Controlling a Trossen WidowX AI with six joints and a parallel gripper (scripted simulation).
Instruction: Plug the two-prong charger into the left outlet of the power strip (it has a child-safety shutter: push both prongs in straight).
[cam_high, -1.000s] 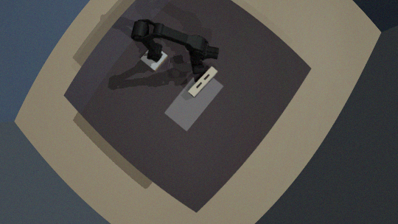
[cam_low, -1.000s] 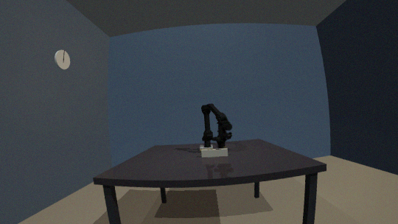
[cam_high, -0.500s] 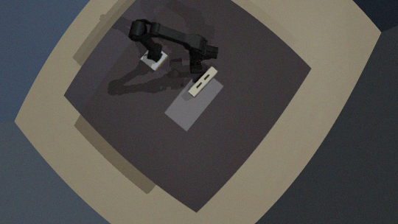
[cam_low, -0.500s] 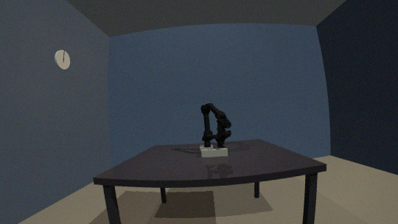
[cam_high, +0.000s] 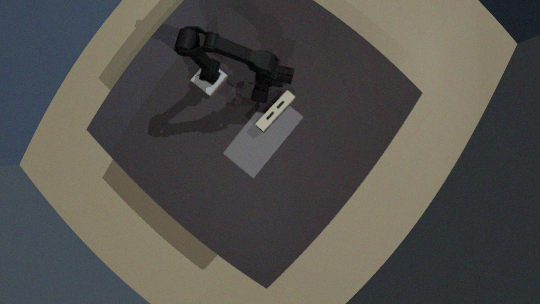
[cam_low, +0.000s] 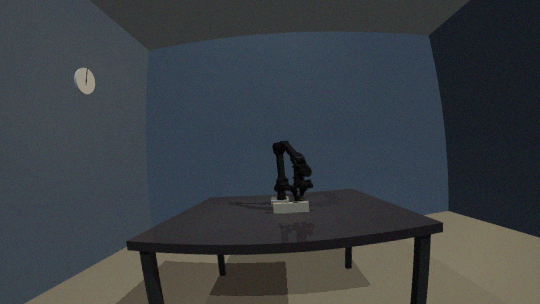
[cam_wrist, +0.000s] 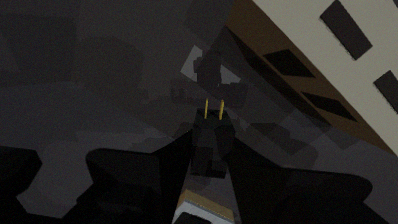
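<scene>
My gripper (cam_wrist: 209, 134) (cam_high: 259, 96) (cam_low: 300, 198) is shut on the dark charger (cam_wrist: 213, 132), one finger on each side of its body. Its two thin yellow prongs (cam_wrist: 222, 110) stick out away from the gripper, toward the top of the wrist view. The power strip (cam_wrist: 300, 25) (cam_high: 275, 110) (cam_low: 291, 207) is a long cream block beside the gripper, at the upper right of the wrist view. Its brown-shaded side and its cream face each show two dark openings. The prongs are apart from the strip. The charger is too dark to make out in the top and exterior views.
The dark table (cam_high: 320, 165) (cam_low: 235, 227) carries the arm and strip. The arm's white base plate (cam_high: 217, 86) is behind the strip, left of the gripper in the top view. A pale rectangular patch (cam_high: 265, 145) shows on the table beside the strip. Shadows and reflections blur the wrist view.
</scene>
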